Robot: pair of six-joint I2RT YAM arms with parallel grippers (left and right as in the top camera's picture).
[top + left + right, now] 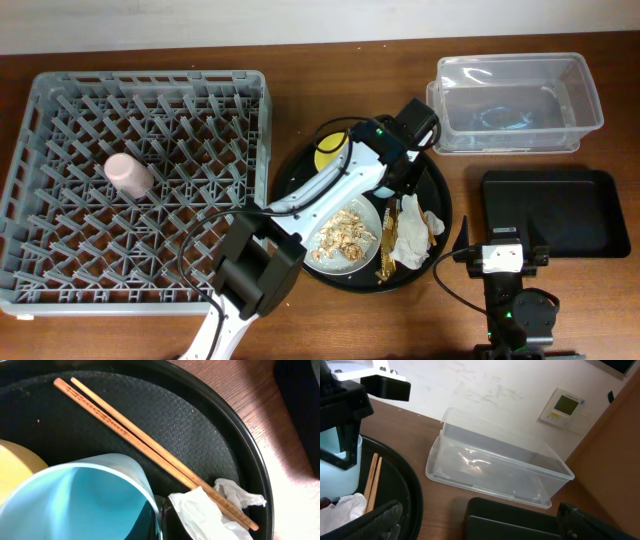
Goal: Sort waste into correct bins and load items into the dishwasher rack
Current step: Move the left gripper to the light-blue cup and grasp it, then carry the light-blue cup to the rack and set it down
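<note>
Item: light-blue cup (85, 500), over the round black tray (150, 405), inside its right rim and next to the yellow bowl (15, 465).

Handling, as I judge it: light, rigid, smooth-walled and likely slippery. It is best pinched across the wall at the rim.

My left gripper (342, 452): appears clamped on that wall.

My right gripper (480, 506): jaws wide apart, off the tray's right side.

Obscured: from overhead my arm hides the cup. Its base is cut off, so I cannot tell whether it rests on the tray.
</note>
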